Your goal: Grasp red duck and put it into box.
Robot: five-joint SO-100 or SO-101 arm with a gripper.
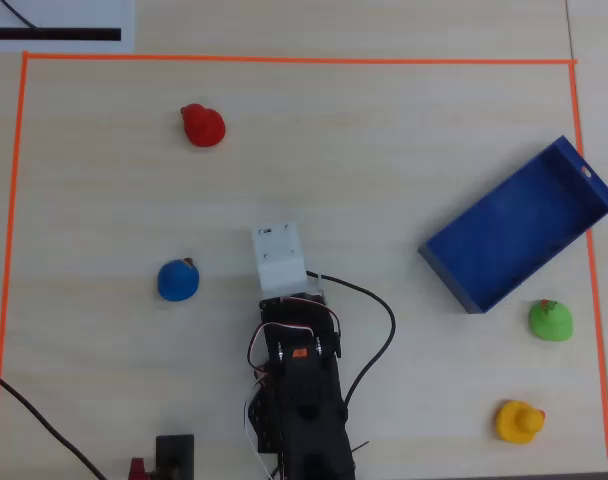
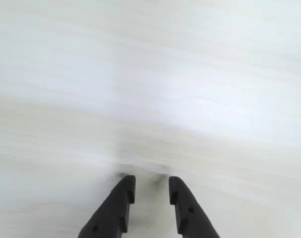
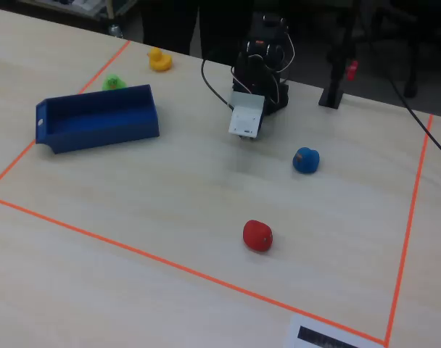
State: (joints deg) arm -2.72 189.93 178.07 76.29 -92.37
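Overhead view: red duck point(image 1: 202, 126) sits upper left of frame, well apart from the box point(image 1: 517, 226) at right; our arm is lower centre.

Wrist view: claw point(image 2: 151, 190) slightly spread, empty, only bare surface point(image 2: 150, 74) ahead.

Fixed view: duck lower centre. We judge it light, smooth, probably slippery; pinch the rounded body across its sides, below the head.

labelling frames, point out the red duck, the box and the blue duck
red duck point(image 1: 203, 127), overhead view, on its body
box point(image 1: 489, 243), overhead view, on its bare floor
blue duck point(image 3: 305, 160), fixed view, on its body
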